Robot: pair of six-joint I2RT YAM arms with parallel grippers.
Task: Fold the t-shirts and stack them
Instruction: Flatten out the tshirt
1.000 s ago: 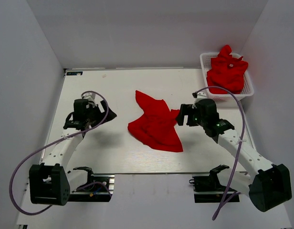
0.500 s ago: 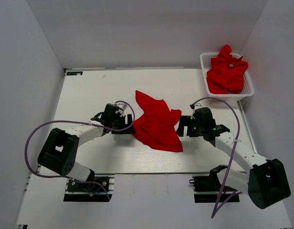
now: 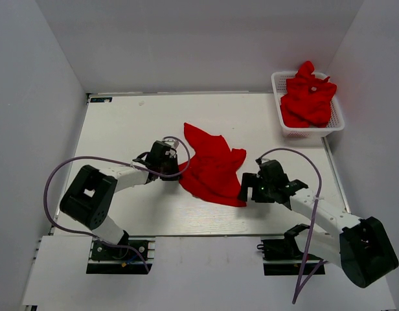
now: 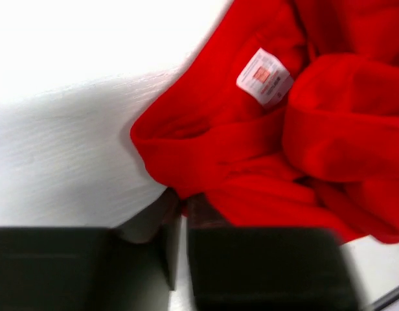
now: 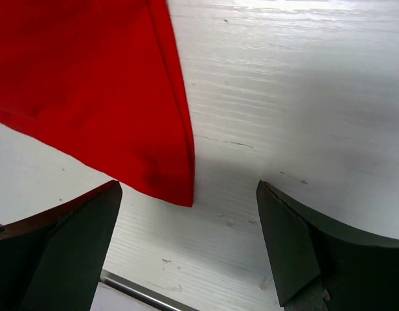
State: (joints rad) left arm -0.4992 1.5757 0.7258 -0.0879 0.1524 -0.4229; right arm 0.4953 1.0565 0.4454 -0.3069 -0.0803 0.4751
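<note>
Left fingers (image 4: pixel 251 272) pinched closed on edge of crumpled bright red cloth t-shirt (image 4: pixel 219 168); right fingers (image 5: pixel 57 253) wide apart, shirt corner between them, bare white counter (image 5: pixel 296 97) beyond.

**Blurred Fingers, Cropped Cloth, an Uncountable Heap**

In the left wrist view the left gripper (image 4: pixel 182 210) is a dark blur cut off by the bottom edge. Whether its narrow gap pinches the hem of the t-shirt (image 4: pixel 264 155) cannot be told. That shirt runs off the top and right edges, and the print on its label (image 4: pixel 265 76) is too small to read. In the right wrist view the right gripper (image 5: pixel 188 191) has its fingers cropped at the lower corners, and the cloth leaves by the top and left edges. From above, at the upper right, the basket (image 3: pixel 309 131) holds a red heap (image 3: pixel 308 97) whose number of shirts cannot be told.
</note>
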